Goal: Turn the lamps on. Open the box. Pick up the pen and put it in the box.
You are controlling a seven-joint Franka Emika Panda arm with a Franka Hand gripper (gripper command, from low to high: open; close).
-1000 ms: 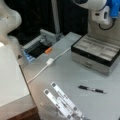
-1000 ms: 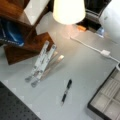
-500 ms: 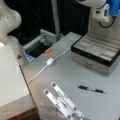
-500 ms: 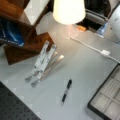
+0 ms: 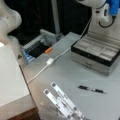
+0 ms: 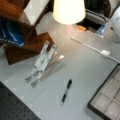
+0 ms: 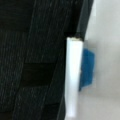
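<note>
The box (image 5: 96, 53) stands open on the grey counter (image 5: 62, 72) at a front view's right, its grey compartmented interior exposed; its corner also shows at a front view's bottom right (image 6: 107, 101). The pen (image 5: 91, 89) lies flat on the counter in front of the box, apart from it, untouched; in a front view (image 6: 66, 91) it lies between the box corner and the white strips (image 6: 41, 62). The strips, marked with black, lie near a front view's bottom edge (image 5: 63, 102). A lamp shade (image 6: 68, 10) glows at a front view's top. A white cable (image 5: 50, 62) with an inline switch crosses the counter; it also shows at a front view's right (image 6: 100, 51). A blue-and-black tray (image 5: 37, 48) with a small orange object (image 5: 48, 50) sits at the counter's far edge. The robot arm (image 5: 103, 11) hangs above the box at a front view's top right. The claw cannot be made out in any view, so whether it is spread or pressed together cannot be told. The wrist view shows dark ribbed fabric (image 7: 32, 60), a white upright bar (image 7: 73, 77) and a blue piece (image 7: 87, 68).
</note>
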